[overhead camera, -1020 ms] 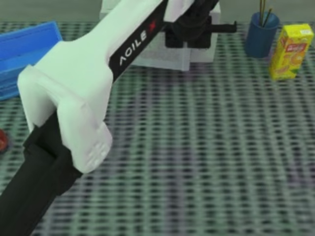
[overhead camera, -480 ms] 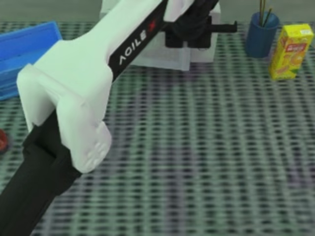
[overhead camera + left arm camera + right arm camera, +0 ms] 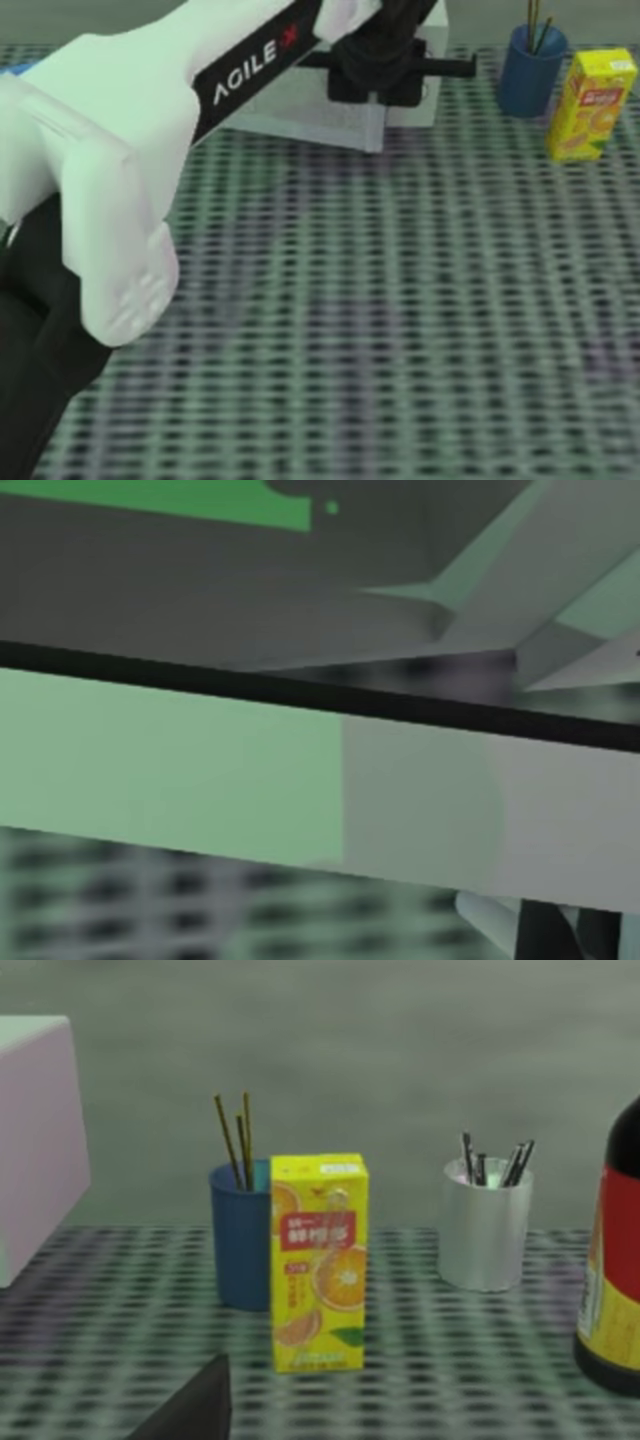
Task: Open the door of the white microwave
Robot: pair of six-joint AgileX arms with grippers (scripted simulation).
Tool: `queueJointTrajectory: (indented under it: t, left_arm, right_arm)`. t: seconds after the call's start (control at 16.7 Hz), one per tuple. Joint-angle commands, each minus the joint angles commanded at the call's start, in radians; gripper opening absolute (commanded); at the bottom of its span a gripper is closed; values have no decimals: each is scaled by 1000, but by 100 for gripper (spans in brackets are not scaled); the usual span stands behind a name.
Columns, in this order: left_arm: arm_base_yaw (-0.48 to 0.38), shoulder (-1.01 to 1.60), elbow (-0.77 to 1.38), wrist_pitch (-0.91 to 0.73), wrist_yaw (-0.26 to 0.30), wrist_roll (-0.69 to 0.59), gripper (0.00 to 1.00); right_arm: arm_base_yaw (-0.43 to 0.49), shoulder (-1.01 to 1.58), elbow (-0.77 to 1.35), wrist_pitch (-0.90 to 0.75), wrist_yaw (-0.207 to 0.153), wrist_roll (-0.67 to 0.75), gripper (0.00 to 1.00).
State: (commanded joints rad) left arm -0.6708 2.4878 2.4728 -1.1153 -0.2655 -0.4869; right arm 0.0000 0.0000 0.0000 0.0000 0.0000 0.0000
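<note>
The white microwave [image 3: 415, 105] stands at the table's far edge, mostly hidden under my left arm. Its door [image 3: 300, 125] with the grey mesh window is swung out from the front toward the left. My left gripper [image 3: 378, 85] is at the door's free edge and shut on it. In the left wrist view the door's pale edge [image 3: 300, 780] crosses the whole picture, with a dark grey area behind it. My right arm is out of the top view; a dark part of my right gripper [image 3: 190, 1410] shows low over the mat, with the microwave's corner [image 3: 35, 1140] beside it.
A blue cup with sticks [image 3: 530, 70] and a yellow juice box [image 3: 590, 105] stand right of the microwave. A silver cup [image 3: 485, 1225] and a dark bottle [image 3: 615, 1270] stand further right. The left arm's white link [image 3: 100, 180] spans the left half.
My left arm has swung to the left and nearer the camera, covering the blue tray. The door has swung further out and leftward with the gripper.
</note>
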Motion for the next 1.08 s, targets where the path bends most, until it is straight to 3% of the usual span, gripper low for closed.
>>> queueJointTrajectory:
  t: [0.24, 1.08]
  left_arm:
    - [1, -79, -131, 79, 14, 26, 0]
    - [2, -84, -137, 84, 15, 28, 0]
  right_arm:
    - [0, 0, 0, 0, 0, 0, 100]
    - [0, 0, 0, 0, 0, 0, 100]
